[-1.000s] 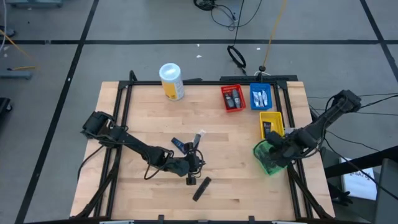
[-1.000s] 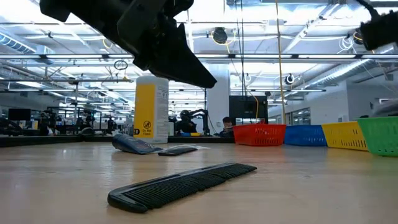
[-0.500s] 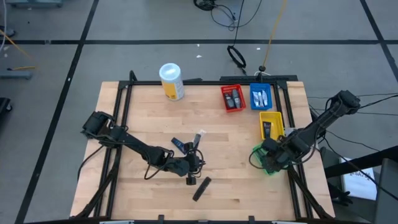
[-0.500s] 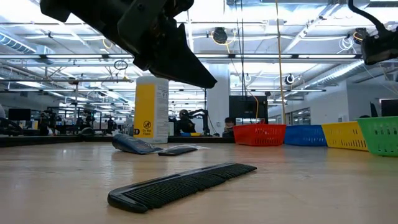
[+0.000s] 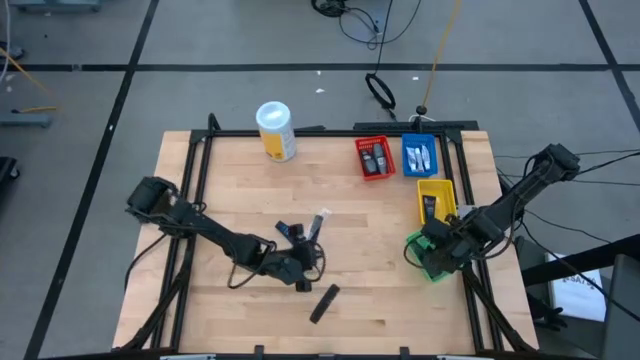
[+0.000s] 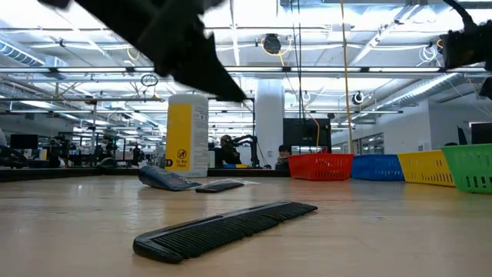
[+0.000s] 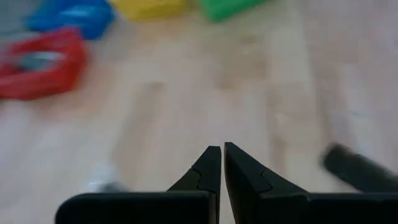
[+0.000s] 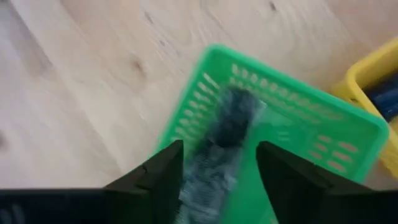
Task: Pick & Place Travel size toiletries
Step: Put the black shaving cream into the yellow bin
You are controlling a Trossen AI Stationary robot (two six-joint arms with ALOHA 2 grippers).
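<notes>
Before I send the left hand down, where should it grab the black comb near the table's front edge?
Take the comb at its middle, across its narrow width, coming straight down from above. It lies flat and slanted, long and thin, so I would open the left hand, which is shut, and turn it so one finger meets the spine and the other the teeth.

From above we see our left gripper (image 5: 300,266) low over the middle of the table (image 5: 220,180), among a few dark toiletries (image 5: 290,232) lying there. A black comb (image 5: 323,302) lies just beside it, nearer the table's front edge. Our right gripper (image 5: 437,247) is over the green bin (image 5: 428,262). Behind that stand the yellow bin (image 5: 436,200), blue bin (image 5: 419,155) and red bin (image 5: 375,158). A white canister (image 5: 276,130) stands near the far edge.
</notes>
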